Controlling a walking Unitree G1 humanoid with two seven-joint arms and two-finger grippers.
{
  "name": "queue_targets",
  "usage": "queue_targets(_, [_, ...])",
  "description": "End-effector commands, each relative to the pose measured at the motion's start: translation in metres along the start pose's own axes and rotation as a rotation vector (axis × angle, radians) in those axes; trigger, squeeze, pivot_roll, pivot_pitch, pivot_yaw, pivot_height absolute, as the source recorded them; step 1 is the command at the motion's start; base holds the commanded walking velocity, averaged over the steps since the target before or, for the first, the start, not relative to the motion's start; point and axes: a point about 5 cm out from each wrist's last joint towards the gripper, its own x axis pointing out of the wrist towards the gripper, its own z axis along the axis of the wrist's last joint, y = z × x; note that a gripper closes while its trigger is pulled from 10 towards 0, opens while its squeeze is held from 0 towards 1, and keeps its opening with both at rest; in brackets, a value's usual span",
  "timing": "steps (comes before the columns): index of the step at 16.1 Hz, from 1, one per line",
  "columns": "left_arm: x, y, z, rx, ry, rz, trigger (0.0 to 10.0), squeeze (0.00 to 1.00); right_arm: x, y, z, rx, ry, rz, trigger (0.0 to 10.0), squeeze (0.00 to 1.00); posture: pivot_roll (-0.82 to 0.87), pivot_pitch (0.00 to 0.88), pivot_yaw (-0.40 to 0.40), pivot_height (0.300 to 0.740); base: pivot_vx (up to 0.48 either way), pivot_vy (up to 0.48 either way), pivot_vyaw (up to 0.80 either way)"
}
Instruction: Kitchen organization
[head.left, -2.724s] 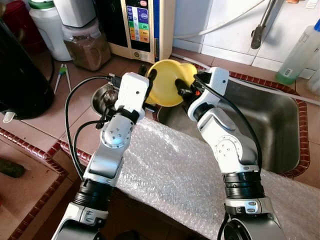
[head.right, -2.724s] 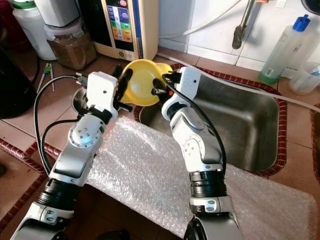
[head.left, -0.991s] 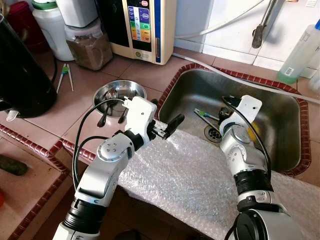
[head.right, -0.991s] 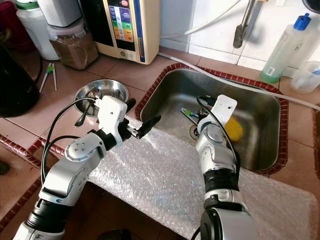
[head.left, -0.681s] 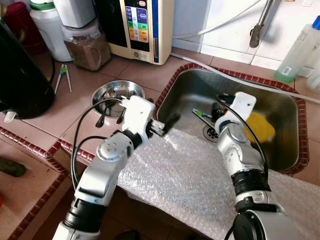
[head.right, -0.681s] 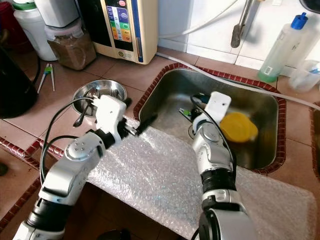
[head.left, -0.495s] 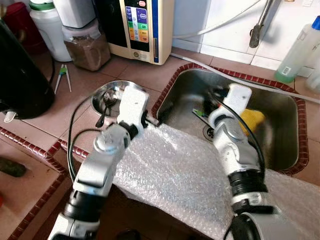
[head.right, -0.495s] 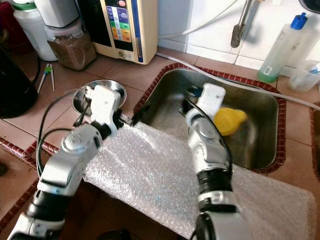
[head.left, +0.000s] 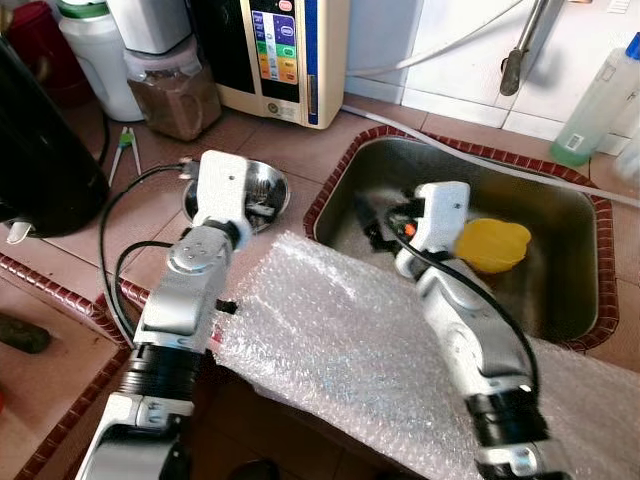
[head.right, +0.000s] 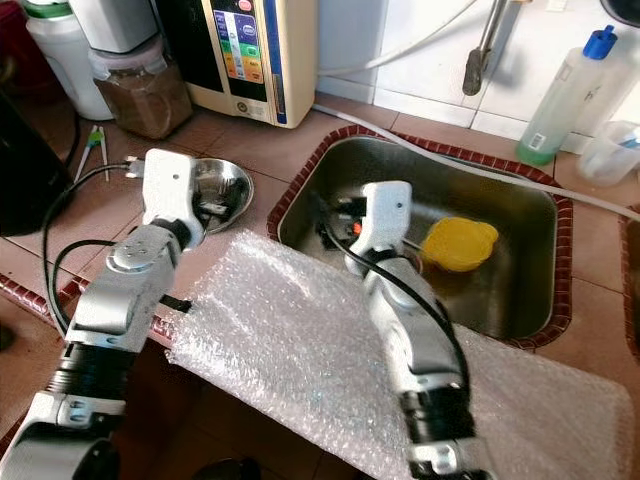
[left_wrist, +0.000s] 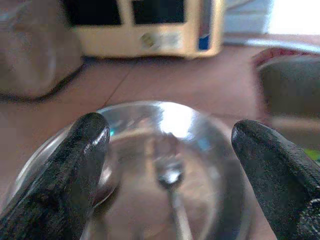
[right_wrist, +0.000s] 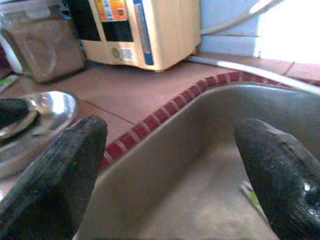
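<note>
Left eye view showed a sheet of bubble wrap (head.left: 370, 350) draped over the counter edge nearest the robot, just in front of the sink (head.left: 570, 290). Beyond it, to the left of the sink, the left gripper (left_wrist: 170, 165) hung over a steel bowl (head.left: 262, 185) holding a spoon (left_wrist: 172, 182), its 2 fingers spread wide and empty. The right gripper (right_wrist: 170, 165) hovered over the sink's near-left corner, also spread and holding nothing. A yellow lid-like piece (head.left: 492, 243) lay inside the sink, right of that gripper. Judged from this, that piece seemed delivered; the bowl and spoon looked next. The sink's brick-red rim (head.left: 330, 185) stood close between both grippers, leaving little room there.
</note>
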Motion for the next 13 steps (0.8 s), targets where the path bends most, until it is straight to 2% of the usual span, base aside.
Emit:
queue_targets(1, [0.002,0.004,-0.006,-0.030,0.054,0.024,10.0,0.00,-0.004,-0.001,0.002,-0.019,0.008,0.011,10.0,1.00,0.02,0.152,0.017,0.740,0.000,0.000,0.00])
queue_targets(3, [0.003,0.004,-0.012,-0.067,0.092,0.035,10.0,0.00,-0.005,0.000,0.002,-0.027,0.017,0.026,10.0,1.00,0.02,0.152,0.020,0.740,0.000,0.000,0.00])
queue_targets(4, [0.004,0.002,-0.014,-0.091,0.113,0.018,10.0,0.00,-0.006,0.003,0.003,-0.042,0.017,0.059,10.0,0.47,0.02,0.151,0.020,0.740,0.000,0.000,0.00])
queue_targets(5, [0.005,0.000,-0.017,-0.111,0.142,0.003,10.0,0.00,-0.008,0.011,0.005,-0.041,0.011,0.116,10.0,0.00,0.02,0.151,0.022,0.740,0.000,0.000,0.00])
queue_targets(8, [0.006,-0.004,-0.023,-0.138,0.202,-0.047,9.9,0.00,-0.012,0.021,0.007,-0.044,0.003,0.182,10.0,0.00,0.01,0.149,0.027,0.740,0.000,0.000,0.00])
queue_targets(9, [0.006,-0.005,-0.025,-0.156,0.221,-0.058,5.5,0.00,-0.013,0.022,0.007,-0.054,0.004,0.189,10.0,0.00,0.01,0.148,0.029,0.740,0.000,0.000,0.00])
queue_targets(10, [0.006,-0.004,-0.026,-0.163,0.233,-0.057,2.2,0.00,-0.013,0.022,0.007,-0.057,0.005,0.189,10.0,0.00,0.01,0.147,0.030,0.740,0.000,0.000,0.00])
queue_targets(11, [0.005,-0.001,-0.027,-0.154,0.247,-0.049,0.5,0.00,-0.013,0.022,0.007,-0.058,0.005,0.185,10.0,0.00,0.01,0.147,0.030,0.740,0.000,0.000,0.00])
queue_targets(12, [0.004,0.002,-0.029,-0.153,0.263,-0.035,0.0,0.00,-0.014,0.022,0.007,-0.060,0.004,0.182,10.0,0.00,0.01,0.145,0.031,0.740,0.000,0.000,0.00])
queue_targets(13, [0.003,0.010,-0.033,-0.152,0.286,-0.006,0.0,0.00,-0.013,0.021,0.008,-0.063,0.000,0.177,10.0,0.00,0.02,0.144,0.030,0.740,0.000,0.000,0.00])
